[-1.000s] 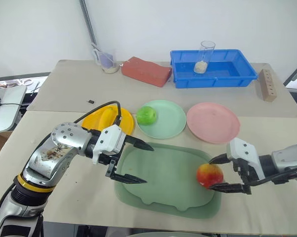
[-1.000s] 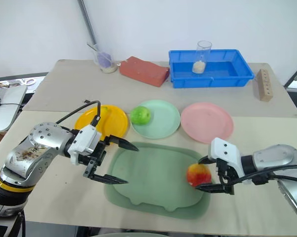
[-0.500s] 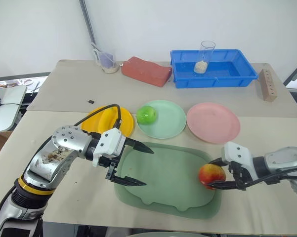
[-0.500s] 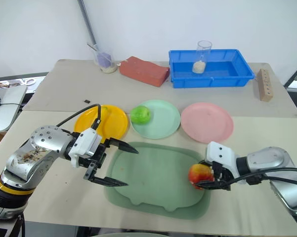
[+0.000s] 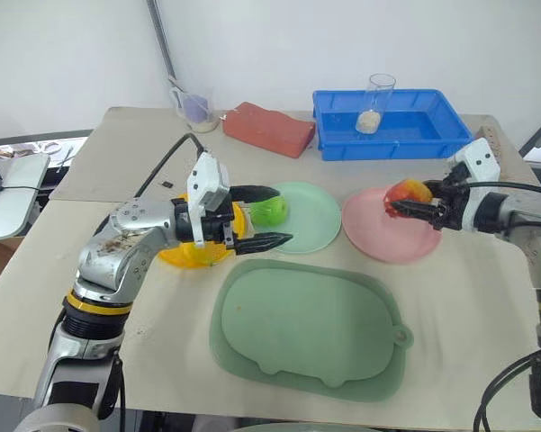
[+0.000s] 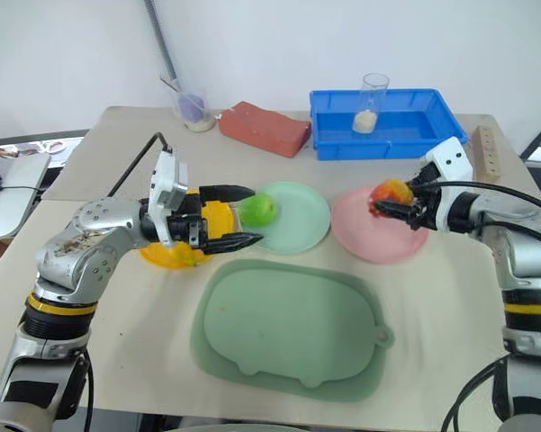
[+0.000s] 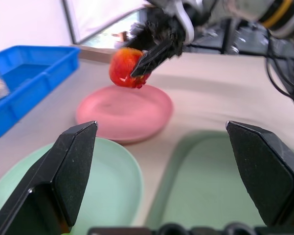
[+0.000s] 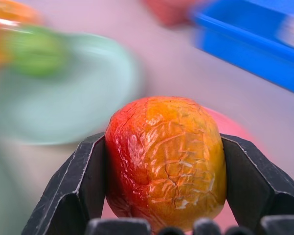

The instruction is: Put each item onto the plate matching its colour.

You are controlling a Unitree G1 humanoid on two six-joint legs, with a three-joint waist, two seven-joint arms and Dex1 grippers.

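Beige tabletop point(image 5: 117, 162) against a plain white wall, so nothing fancy is seen behind. Going from the left: a clear cup point(image 5: 194, 110) with something purple in it is parked at the far edge, with a red brick point(image 5: 268, 129) just beside it. Closer in, the yellow plate point(image 5: 191, 255) is mostly hidden under the left gripper point(image 5: 275, 216), whose two black fingers are spread wide with nothing held between them. It's pointed toward the right, hanging over the spot where the yellow plate meets the mint green plate point(image 5: 315, 216). The green apple point(image 5: 269, 211) is sat on the left rim of that green plate, right behind the fingertips. Whether the banana is on the yellow plate can't be told, it's covered. Nearest the camera, a big dull-green tray point(image 5: 308, 328) is laid out with nothing on it. At the back, a blue bin point(image 5: 392, 126) with a glass point(image 5: 374, 103) inside is seen. Next, the pink plate point(image 5: 392, 236), and above its far edge the peach point(image 5: 407, 193) is pinched snugly in the right gripper point(image 5: 412, 200), held off the plate. A wooden block point(image 5: 488, 137) is at the far right.
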